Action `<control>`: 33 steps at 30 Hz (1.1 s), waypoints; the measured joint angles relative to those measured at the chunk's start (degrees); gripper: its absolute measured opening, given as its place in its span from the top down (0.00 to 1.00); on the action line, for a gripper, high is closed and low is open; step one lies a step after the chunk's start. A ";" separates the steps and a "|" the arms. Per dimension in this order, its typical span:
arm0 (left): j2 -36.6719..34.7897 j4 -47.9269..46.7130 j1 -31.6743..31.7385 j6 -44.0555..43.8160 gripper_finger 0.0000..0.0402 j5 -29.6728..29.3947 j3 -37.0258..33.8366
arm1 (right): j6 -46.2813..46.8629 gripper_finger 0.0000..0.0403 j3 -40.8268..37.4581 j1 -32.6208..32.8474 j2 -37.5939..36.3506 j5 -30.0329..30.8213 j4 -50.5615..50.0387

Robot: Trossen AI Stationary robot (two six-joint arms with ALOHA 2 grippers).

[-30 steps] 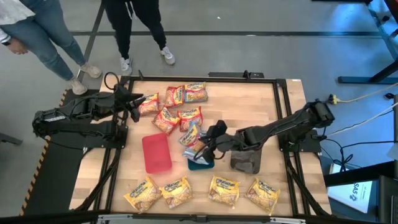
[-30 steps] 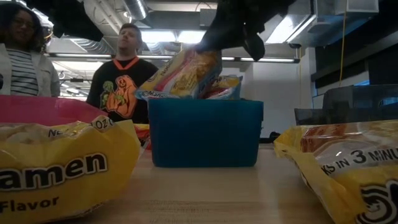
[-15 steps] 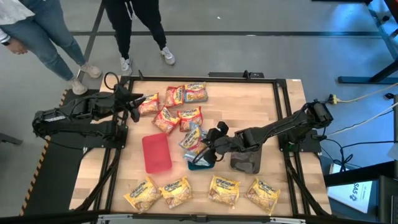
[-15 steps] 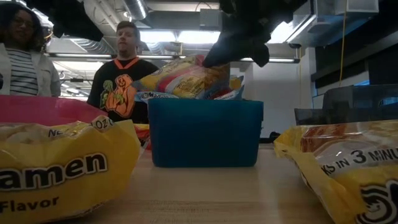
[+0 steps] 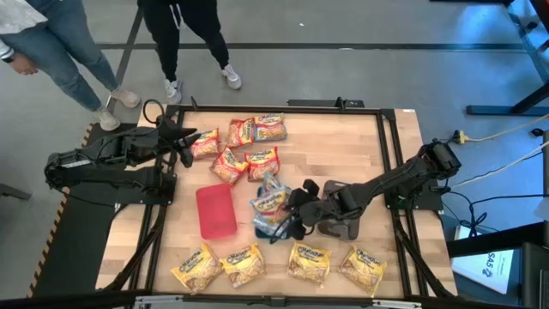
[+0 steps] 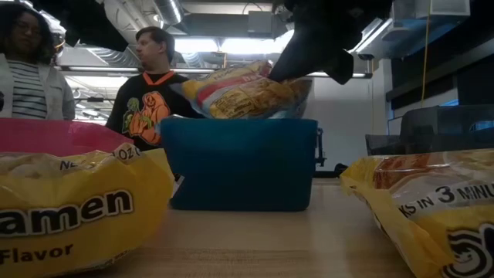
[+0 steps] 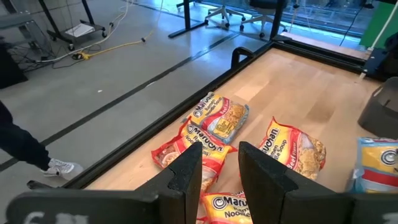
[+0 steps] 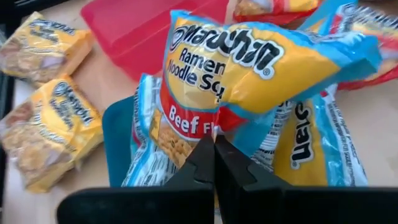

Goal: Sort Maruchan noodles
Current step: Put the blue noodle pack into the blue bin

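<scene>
My right gripper (image 5: 290,221) (image 8: 214,149) is over the teal tray (image 5: 273,230) (image 6: 239,166), shut on a blue-edged Maruchan packet (image 5: 270,204) (image 6: 239,91) (image 8: 249,62). That packet lies on other blue-edged packets (image 8: 305,149) in the tray. Red packets (image 5: 249,146) (image 7: 217,118) lie in a cluster at the far left. Yellow packets (image 5: 249,262) (image 6: 69,208) form a row along the near edge. My left gripper (image 5: 184,142) (image 7: 221,168) hovers open by the red cluster, with nothing between its fingers. My right gripper pinches the blue-edged packet's edge (image 8: 211,134) between its two shut fingers. The fingers slant down at it from the table's right side. The packet sits nearly level on top of the packets in the teal tray, its far end sticking out past the tray's rim.
A red tray (image 5: 216,210) lies left of the teal one, and a dark grey tray (image 5: 339,225) lies right of it under my right arm. Two people stand beyond the far edge (image 6: 154,85). Bare wood shows at the far right (image 5: 343,146).
My right gripper has moved toward the near edge and down, tipping further downward, with the blue-edged packet in its hold. The packet has gone from steeply tilted to nearly level on the pile. The teal tray has slid a little toward the table's left.
</scene>
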 joint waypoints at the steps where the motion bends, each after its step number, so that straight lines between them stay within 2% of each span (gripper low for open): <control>1: -0.01 0.00 -0.02 0.00 0.75 -0.02 0.00 | 0.71 1.00 0.04 -0.02 0.32 -0.80 0.02; 8: -0.01 0.02 0.00 -0.02 0.75 -0.04 0.00 | 2.60 0.95 0.02 -0.15 1.48 -4.90 -0.17; 12: 0.00 0.13 -0.01 -0.04 0.75 -0.03 0.00 | 2.73 0.86 0.02 -0.15 1.48 -5.38 -0.33; 21: -0.01 0.15 -0.01 -0.02 0.75 -0.02 0.00 | 2.67 0.66 0.02 -0.19 0.64 -11.22 -4.48; 33: -0.01 0.12 0.00 -0.02 0.75 -0.03 0.00 | 2.38 0.54 0.00 -0.63 -2.90 -8.92 -4.67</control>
